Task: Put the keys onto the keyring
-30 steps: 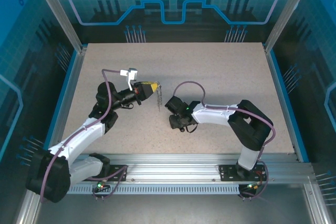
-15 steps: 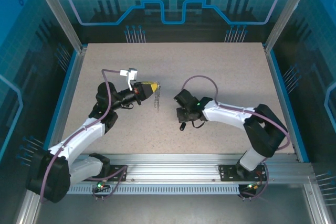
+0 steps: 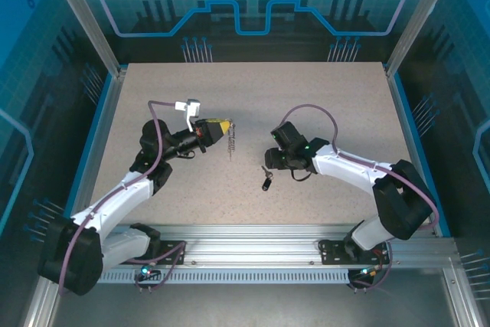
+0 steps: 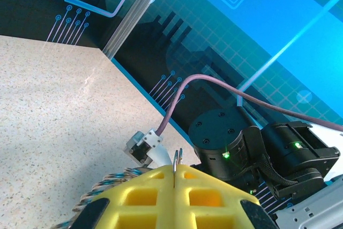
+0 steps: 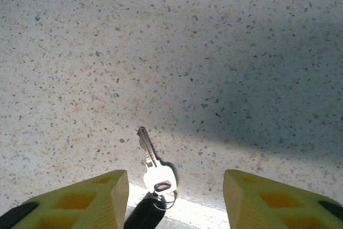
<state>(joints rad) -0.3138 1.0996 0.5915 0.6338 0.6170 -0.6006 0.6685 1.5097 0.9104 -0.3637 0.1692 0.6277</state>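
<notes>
Speckled beige table [image 3: 321,97] sits inside blue panelled walls, and the key [image 3: 266,182] lies flat on it near the middle, its black fob away from the right gripper [image 3: 270,165], whose yellow fingers [image 5: 96,197] stand spread on either side of it. To the left, the left gripper [image 3: 226,129] has its fingers pressed together on the keyring [image 3: 232,142], whose silvery fringe dangles from the tips, apart from the key.

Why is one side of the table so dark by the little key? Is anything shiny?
Right wrist view: a wide soft shadow dims the table at upper right; the key lies sharp beside a bright strip of light. Left wrist view: a pale glare streak shines on the table. Top external view: even light, only faint shadows.
</notes>
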